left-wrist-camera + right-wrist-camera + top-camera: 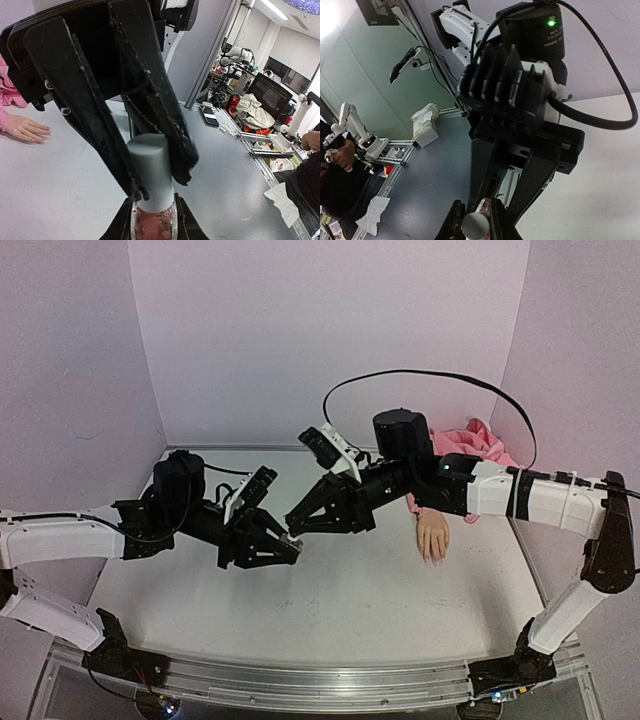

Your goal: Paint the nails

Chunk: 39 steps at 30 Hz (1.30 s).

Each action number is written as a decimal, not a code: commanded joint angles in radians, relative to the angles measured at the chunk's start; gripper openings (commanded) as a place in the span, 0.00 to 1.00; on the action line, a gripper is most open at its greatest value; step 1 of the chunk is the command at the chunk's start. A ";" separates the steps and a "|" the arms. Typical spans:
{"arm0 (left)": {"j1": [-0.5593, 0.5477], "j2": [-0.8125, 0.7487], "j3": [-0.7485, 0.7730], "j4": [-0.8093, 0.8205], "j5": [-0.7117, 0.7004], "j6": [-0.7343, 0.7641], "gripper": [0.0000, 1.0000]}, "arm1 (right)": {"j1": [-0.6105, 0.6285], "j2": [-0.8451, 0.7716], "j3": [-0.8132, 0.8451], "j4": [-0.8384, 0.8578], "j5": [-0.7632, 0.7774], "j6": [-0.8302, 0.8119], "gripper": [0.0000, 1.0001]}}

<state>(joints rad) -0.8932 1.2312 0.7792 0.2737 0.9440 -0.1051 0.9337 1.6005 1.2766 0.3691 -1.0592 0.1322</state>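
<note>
My left gripper (288, 546) is shut on the glass body of a small pinkish polish bottle (153, 226), seen between its own fingers in the left wrist view. My right gripper (298, 528) comes in from the opposite side. It is shut on the bottle's pale cap (152, 162), which also shows in the right wrist view (476, 225). The cap sits on the bottle. The two grippers meet above the table's middle. The flesh-coloured mannequin hand (432, 535) lies palm down at the right, sticking out of a pink sleeve (468, 445). Its tiny pale nails (436, 557) point toward the near edge, apart from both grippers.
The white table (350, 610) has lilac walls at the back and sides. A black cable (430, 375) loops above the right arm. The mannequin hand also shows at the left edge of the left wrist view (25, 129). Lab benches and equipment lie beyond the table's edge.
</note>
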 commanded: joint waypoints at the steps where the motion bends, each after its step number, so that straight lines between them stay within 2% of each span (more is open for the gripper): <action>1: 0.004 -0.022 0.050 0.065 -0.093 0.047 0.00 | 0.033 -0.054 -0.017 0.049 -0.040 -0.044 0.08; 4: 0.001 -0.048 0.021 0.065 -0.286 0.071 0.00 | 0.034 -0.093 -0.026 0.039 0.254 -0.003 0.33; 6: -0.002 -0.066 -0.005 0.062 -0.459 0.091 0.00 | 0.033 -0.113 -0.030 0.026 0.432 0.043 0.60; 7: -0.003 -0.076 -0.021 0.061 -0.531 0.102 0.00 | 0.033 -0.119 -0.032 0.019 0.505 0.068 0.69; 9: -0.004 -0.088 -0.042 0.058 -0.642 0.137 0.00 | 0.032 -0.122 -0.028 -0.001 0.630 0.127 0.75; 13: -0.008 -0.099 -0.061 0.056 -0.760 0.172 0.00 | 0.034 -0.108 -0.013 -0.025 0.762 0.273 0.79; 16: -0.010 -0.092 -0.064 0.055 -0.820 0.183 0.00 | 0.035 -0.077 0.008 -0.027 0.809 0.378 0.75; 19: -0.010 -0.089 -0.070 0.055 -0.874 0.182 0.00 | 0.040 -0.033 0.050 -0.038 0.824 0.431 0.63; 26: -0.012 -0.086 -0.079 0.056 -0.900 0.181 0.00 | 0.059 0.074 0.149 -0.057 0.850 0.484 0.58; 30: -0.013 -0.081 -0.081 0.056 -0.898 0.175 0.00 | 0.074 0.127 0.207 -0.065 0.861 0.487 0.46; 33: -0.013 -0.084 -0.085 0.056 -0.897 0.173 0.00 | 0.083 0.153 0.237 -0.076 0.882 0.493 0.42; 35: -0.013 -0.087 -0.088 0.056 -0.894 0.173 0.00 | 0.089 0.162 0.247 -0.076 0.891 0.492 0.34; 39: -0.013 -0.102 -0.095 0.056 -0.898 0.161 0.00 | 0.093 0.168 0.249 -0.081 0.881 0.486 0.12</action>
<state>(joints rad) -0.9024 1.1606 0.6899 0.2787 0.0570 0.0608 1.0187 1.7672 1.4792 0.2726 -0.1898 0.6197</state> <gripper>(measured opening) 0.217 0.209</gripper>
